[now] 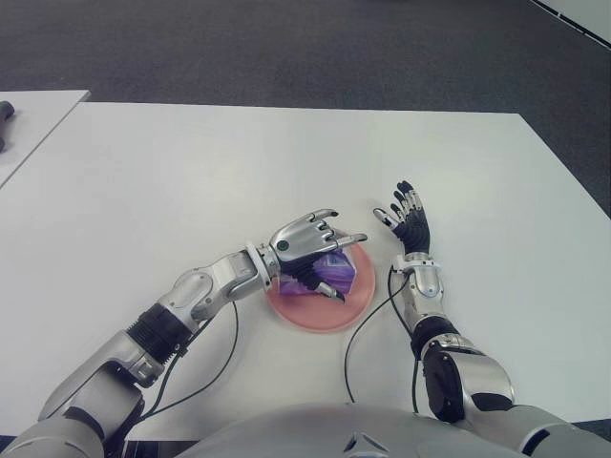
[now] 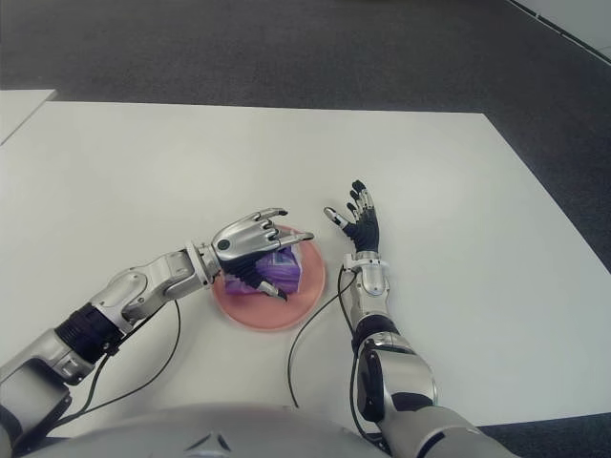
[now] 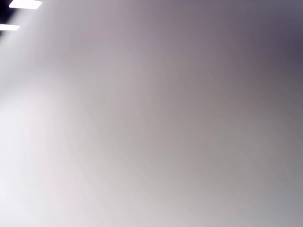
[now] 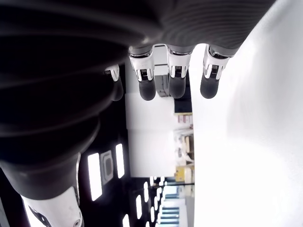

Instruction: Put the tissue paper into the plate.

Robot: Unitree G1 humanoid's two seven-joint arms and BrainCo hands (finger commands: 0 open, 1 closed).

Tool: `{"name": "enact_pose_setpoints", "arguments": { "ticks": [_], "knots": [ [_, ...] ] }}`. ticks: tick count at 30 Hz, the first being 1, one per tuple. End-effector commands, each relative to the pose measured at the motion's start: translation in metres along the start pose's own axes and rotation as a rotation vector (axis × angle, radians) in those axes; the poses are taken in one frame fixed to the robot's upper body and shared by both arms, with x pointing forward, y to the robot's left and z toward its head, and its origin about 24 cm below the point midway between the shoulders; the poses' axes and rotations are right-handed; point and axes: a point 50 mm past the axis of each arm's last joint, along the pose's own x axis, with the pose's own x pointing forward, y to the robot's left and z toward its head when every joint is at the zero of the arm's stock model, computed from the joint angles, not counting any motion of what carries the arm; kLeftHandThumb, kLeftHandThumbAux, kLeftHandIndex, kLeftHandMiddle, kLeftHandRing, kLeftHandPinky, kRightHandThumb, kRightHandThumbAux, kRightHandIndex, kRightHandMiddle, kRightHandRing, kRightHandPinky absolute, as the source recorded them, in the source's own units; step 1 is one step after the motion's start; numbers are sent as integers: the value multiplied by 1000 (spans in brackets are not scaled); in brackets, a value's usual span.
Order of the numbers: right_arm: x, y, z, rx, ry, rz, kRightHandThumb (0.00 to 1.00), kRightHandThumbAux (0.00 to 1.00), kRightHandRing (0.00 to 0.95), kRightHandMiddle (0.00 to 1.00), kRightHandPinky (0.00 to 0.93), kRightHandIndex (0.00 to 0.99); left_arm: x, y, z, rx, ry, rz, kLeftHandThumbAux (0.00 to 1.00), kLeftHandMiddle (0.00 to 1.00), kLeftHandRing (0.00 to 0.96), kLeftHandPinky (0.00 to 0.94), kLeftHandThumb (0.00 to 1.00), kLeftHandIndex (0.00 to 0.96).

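A purple tissue pack lies in the pink plate near the front middle of the white table. My left hand hovers right over the pack, its silver fingers stretched out above it and the thumb down beside it; the fingers are spread and do not clamp the pack. Just right of the plate is my right hand, palm sideways with fingers spread and nothing in it. Its straight fingertips show in the right wrist view. The left wrist view shows only a grey blur.
A second white table stands at the far left with a dark object on it. Dark carpet lies beyond the table's far edge. Thin black cables loop near the front edge between plate and right arm.
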Motion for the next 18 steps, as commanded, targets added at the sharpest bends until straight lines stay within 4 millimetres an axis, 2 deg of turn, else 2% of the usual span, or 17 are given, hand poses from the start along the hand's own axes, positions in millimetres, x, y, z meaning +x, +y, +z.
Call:
{"name": "enact_pose_setpoints", "arguments": {
  "ticks": [1,12,15,18],
  "knots": [
    [-17,-2,-21,13,111,-16,80,783,0,0,18,6,-8,-15,-4,-22,42,-96,223,0,0,0,51,0],
    [-17,-2,-21,13,112,-16,80,783,0,0,18,6,-11,-2,-5,-38,54,-44,240,0,0,0,19,0],
    [-17,-2,-21,13,112,-16,80,783,0,0,18,6,-12,6,-5,-49,59,-20,255,0,0,0,8,0],
    [-17,-2,-21,13,112,-16,80,783,0,0,18,6,-15,23,-9,-55,63,18,262,0,0,0,2,0]
  ]
}}
